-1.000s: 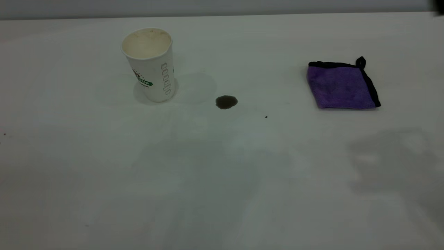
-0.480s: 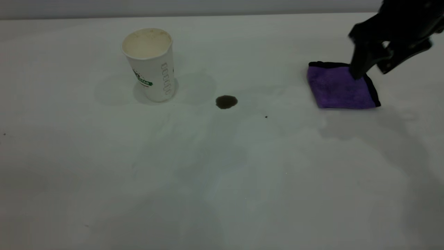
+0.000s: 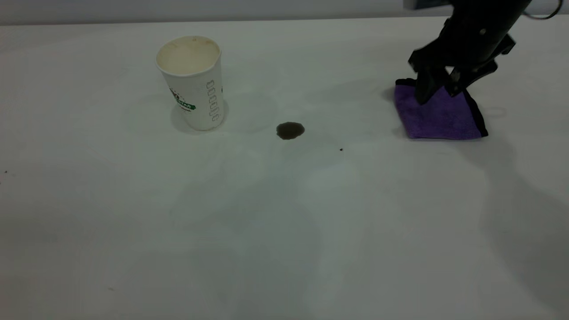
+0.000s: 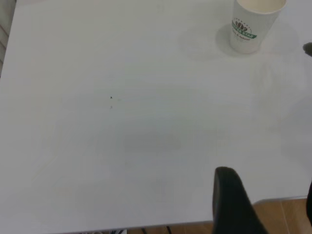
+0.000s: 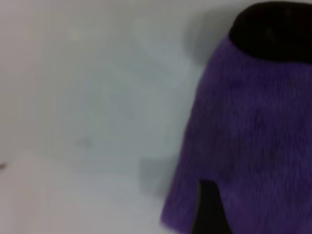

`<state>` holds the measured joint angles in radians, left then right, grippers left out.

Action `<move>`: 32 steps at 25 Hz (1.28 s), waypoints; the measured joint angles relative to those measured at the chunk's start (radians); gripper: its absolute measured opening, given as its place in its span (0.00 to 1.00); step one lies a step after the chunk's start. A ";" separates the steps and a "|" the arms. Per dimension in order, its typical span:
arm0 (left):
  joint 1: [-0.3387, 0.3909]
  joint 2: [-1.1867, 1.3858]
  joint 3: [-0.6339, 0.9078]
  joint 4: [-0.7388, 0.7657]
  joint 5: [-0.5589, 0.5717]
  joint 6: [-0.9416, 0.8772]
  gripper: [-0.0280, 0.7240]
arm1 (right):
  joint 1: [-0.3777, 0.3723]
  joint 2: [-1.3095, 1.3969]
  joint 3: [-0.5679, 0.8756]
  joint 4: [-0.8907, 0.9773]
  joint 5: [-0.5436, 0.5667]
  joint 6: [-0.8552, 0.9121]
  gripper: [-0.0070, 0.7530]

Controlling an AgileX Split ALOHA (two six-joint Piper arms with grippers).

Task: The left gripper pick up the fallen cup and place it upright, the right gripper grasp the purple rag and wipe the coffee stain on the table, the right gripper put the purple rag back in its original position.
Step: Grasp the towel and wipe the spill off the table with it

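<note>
Closing in: exterior view shows the right gripper (image 3: 438,94) has dropped onto the purple rag's (image 3: 440,116) far edge, jaws wide open, not yet clamped. Cup (image 3: 192,82) upright, coffee stain (image 3: 290,130) untouched. Left wrist: cup (image 4: 253,24) far off, left gripper parked, jaw state unclear. Right wrist: rag (image 5: 243,146) fills right half of view.
</note>
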<state>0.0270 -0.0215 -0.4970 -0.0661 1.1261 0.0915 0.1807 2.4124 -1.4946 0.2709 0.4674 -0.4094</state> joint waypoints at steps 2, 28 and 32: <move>0.000 0.000 0.000 0.000 0.000 0.000 0.59 | 0.000 0.042 -0.037 -0.040 0.002 0.014 0.76; 0.000 0.000 0.000 -0.001 0.000 0.000 0.59 | 0.248 0.180 -0.235 0.004 -0.019 -0.014 0.08; 0.000 0.000 0.000 -0.001 0.000 0.000 0.59 | 0.264 0.242 -0.364 0.047 0.046 -0.014 0.08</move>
<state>0.0270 -0.0215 -0.4970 -0.0671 1.1261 0.0915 0.4446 2.6544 -1.8585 0.3175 0.5137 -0.4230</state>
